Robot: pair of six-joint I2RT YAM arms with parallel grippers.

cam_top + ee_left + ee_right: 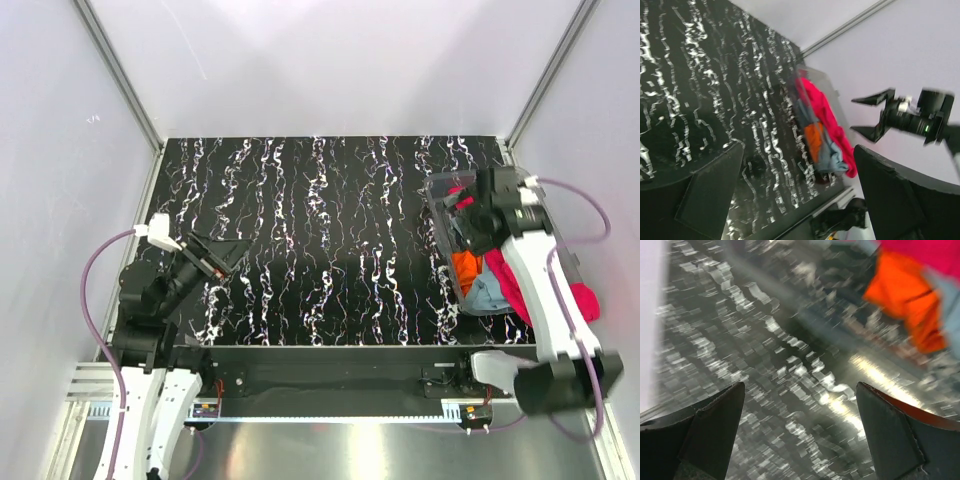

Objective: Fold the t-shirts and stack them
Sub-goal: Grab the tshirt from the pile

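Right pincer [466,216] gaping, empty, above t-shirts [470,270] in tub [437,200]; left pincer [228,255] gaping, empty.

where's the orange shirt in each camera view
Top external: the orange shirt is at the right side, inside the clear tub.
Left wrist: middle of the picture, in the heap of cloth.
Right wrist: upper right corner, blurred.
Shared landmark: the red shirt lies right beside it in all three.
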